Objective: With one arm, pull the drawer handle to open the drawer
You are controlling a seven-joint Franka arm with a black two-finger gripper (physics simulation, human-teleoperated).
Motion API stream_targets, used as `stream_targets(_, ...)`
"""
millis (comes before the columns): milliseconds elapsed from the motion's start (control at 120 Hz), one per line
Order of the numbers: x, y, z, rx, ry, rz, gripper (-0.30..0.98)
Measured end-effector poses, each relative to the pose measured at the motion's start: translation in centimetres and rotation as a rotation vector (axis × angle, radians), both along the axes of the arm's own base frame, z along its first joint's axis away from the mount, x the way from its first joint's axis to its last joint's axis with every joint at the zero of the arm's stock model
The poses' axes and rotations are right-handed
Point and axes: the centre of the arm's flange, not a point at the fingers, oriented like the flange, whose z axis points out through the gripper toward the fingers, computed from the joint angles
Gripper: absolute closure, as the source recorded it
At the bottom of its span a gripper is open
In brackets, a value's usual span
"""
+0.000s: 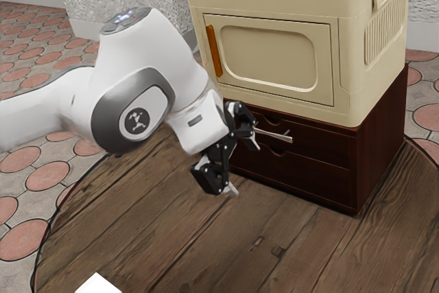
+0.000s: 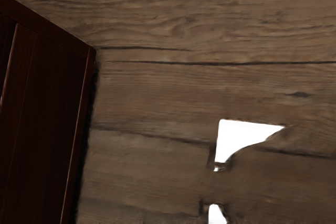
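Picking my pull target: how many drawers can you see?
2: the upper drawer, below the cream cabinet, and the lower drawer beneath it. More may be hidden behind the end effector.

No words or numbers can be read. A round dark badge (image 1: 136, 121) with a pale, figure-like emblem stands on the white robot arm (image 1: 164, 49); the small blue marks (image 1: 124, 16) on its grey end cap (image 1: 140, 14) may be symbols.

Two dark reddish-brown drawers (image 1: 319, 147), stacked upright above the wooden table (image 1: 161, 217); fronts flat and flush, both shut; scooped notches (image 1: 277, 151) along their top edges
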Motion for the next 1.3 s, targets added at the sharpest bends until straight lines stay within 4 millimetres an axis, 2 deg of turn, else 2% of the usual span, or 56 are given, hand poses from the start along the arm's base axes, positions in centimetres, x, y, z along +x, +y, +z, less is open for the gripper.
stream_targets(167, 2.6, 2.5, 0.3, -0.003, -0.052, 0.011, 0.00)
stream_targets(292, 4.1, 3.8, -0.9, 0.000, -0.060, 0.013, 0.00)
stream_targets(558, 5.9, 6.0, -2.9, 0.015, -0.081, 0.017, 0.00)
stream_targets(667, 6.2, 5.4, -2.9, 0.017, -0.097, 0.000, 0.00)
stream_targets(842, 6.2, 2.0, -3.2, 0.015, -0.110, -0.063, 0.00)
stream_targets(917, 6.2, 1.3, -3.5, 0.015, -0.111, -0.078, 0.00)
stream_targets(1125, 6.7, 3.0, -3.9, 0.019, -0.110, -0.057, -0.01)
stream_targets(1300, 6.9, 3.3, -4.6, 0.019, -0.101, -0.055, 0.00)
